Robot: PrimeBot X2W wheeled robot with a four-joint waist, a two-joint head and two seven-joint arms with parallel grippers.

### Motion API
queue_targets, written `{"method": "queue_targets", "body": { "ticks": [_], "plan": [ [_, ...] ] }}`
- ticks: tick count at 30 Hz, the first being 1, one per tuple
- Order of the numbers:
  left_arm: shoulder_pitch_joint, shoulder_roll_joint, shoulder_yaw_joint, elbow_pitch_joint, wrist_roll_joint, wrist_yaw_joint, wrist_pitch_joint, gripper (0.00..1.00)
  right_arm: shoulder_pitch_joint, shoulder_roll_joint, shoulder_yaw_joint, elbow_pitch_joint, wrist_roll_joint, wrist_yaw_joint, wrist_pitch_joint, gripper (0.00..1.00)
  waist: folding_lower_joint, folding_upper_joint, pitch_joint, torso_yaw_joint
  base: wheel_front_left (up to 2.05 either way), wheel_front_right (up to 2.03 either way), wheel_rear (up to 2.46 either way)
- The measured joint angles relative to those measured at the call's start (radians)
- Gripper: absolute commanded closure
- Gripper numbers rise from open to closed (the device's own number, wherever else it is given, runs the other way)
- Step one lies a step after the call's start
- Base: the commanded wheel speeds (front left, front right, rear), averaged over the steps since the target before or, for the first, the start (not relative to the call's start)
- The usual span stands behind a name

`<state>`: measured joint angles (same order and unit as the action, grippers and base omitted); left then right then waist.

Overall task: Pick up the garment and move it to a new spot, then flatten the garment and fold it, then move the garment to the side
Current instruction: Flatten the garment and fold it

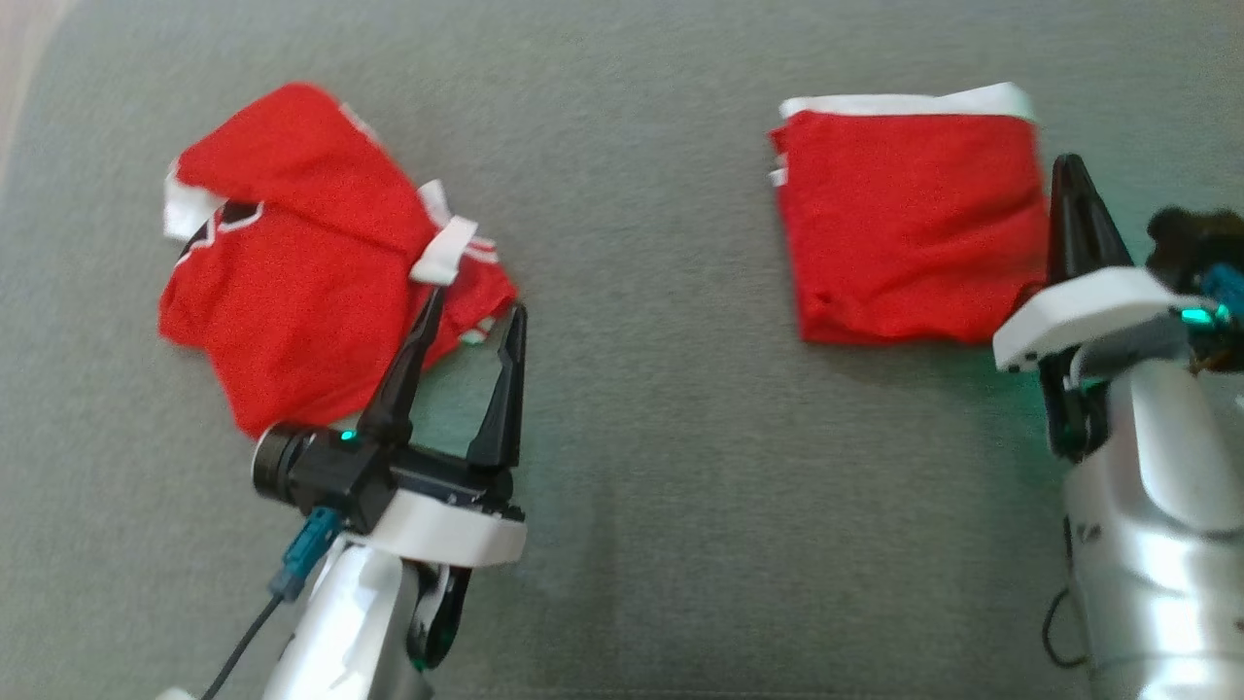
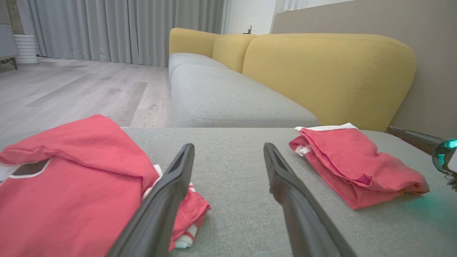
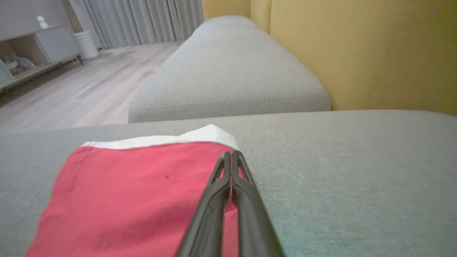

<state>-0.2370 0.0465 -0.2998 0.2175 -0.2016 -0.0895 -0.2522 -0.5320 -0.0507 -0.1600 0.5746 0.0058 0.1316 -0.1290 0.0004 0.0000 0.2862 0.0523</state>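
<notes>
Grey sofa cushion (image 1: 641, 437). Folded garment (image 1: 904, 224) at right; right gripper (image 1: 1069, 170) closed, tips at its right edge, hold on cloth unclear. Left gripper (image 1: 476, 301) wide open, empty, at edge of crumpled garment (image 1: 292, 292). Likely step: sliding folded garment aside; best pinch all layers, drag low.

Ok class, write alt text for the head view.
A crumpled garment lies left and a folded garment right, both red, on a grey cushion. The open left gripper is by the crumpled one; the shut right gripper at the folded one's right edge.
</notes>
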Motion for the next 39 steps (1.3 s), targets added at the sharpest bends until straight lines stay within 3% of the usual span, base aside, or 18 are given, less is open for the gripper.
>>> {"method": "queue_targets", "body": {
  "ticks": [10,16,23,30,39],
  "plan": [
    [-0.03,-0.001,-0.024,0.006,-0.01,0.001,0.0,0.0,-0.161,-0.039,-0.072,0.306,-0.088,0.0,0.043,1.0,-0.0003,0.0,0.064,0.084,0.0,0.0,0.0],
    [-0.029,-0.001,-0.023,0.012,-0.01,0.002,0.0,0.0,-0.224,-0.041,-0.058,0.362,-0.105,0.0,-0.056,1.0,-0.0004,0.0,0.051,0.088,0.0,0.0,0.0],
    [-0.029,-0.001,-0.023,0.012,-0.01,0.002,0.0,0.0,-0.292,-0.025,0.005,0.417,-0.111,0.0,-0.091,1.0,-0.0005,0.0,0.035,0.086,0.0,0.0,0.0],
    [-0.028,-0.001,-0.023,0.016,-0.01,0.001,0.0,0.0,-0.296,-0.021,0.195,0.575,-0.036,0.0,-0.044,1.0,-0.0005,0.0,0.03,0.094,0.0,0.0,0.0],
    [-0.024,-0.001,-0.016,0.017,-0.01,0.001,0.0,0.0,-0.298,-0.044,0.134,0.554,0.003,0.0,-0.112,1.0,-0.0005,0.0,0.019,0.085,0.0,0.0,0.0]
  ]
}}
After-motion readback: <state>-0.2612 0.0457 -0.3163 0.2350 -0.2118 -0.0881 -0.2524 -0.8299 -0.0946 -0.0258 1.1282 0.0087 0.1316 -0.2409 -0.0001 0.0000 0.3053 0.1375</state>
